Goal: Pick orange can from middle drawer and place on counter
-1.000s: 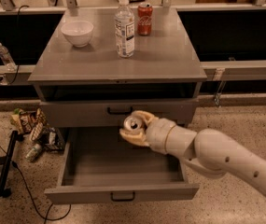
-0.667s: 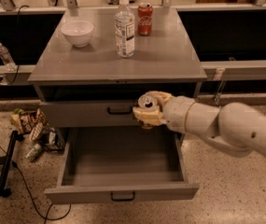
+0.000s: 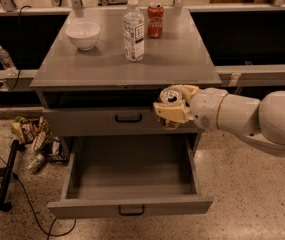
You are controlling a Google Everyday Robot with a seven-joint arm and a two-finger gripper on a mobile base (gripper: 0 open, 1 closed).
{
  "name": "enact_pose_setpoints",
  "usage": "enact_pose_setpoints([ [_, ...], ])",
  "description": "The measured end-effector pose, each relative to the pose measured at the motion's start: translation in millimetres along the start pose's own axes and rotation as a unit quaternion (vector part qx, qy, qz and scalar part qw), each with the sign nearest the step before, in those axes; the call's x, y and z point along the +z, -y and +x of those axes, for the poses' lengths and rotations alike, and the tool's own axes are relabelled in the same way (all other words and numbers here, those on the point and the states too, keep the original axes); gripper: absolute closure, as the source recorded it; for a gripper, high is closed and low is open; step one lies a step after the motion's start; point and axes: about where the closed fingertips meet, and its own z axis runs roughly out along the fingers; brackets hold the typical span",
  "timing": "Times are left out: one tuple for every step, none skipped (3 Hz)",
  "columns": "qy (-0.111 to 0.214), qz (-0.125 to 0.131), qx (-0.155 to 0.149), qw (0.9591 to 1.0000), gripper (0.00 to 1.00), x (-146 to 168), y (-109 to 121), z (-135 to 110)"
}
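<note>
My gripper (image 3: 172, 110) hangs in the air in front of the cabinet, at the right end of the closed upper drawer front (image 3: 107, 121) and just under the tabletop's (image 3: 177, 59) front edge. My jaws are clamped around the orange can (image 3: 171, 97), its silver top facing up. Below me the middle drawer (image 3: 132, 208) stands pulled out, nothing in it. On the tabletop, well apart from me, sit a white bowl (image 3: 83, 35), a clear bottle (image 3: 133, 30) and a red cola can (image 3: 155, 20).
</note>
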Motion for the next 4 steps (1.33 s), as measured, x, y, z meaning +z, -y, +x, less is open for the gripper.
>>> enact_pose_setpoints([
  [0.002,0.016,-0.015,0.9997,1.00,-12.1,13.9,-37.4],
  [0.003,0.029,-0.026,0.9993,1.00,-21.6,32.8,-76.8],
  [-0.011,0.022,-0.017,0.9996,1.00,-18.9,60.4,-100.7],
  [-0.005,0.010,-0.003,0.9999,1.00,-5.9,89.9,-112.4],
])
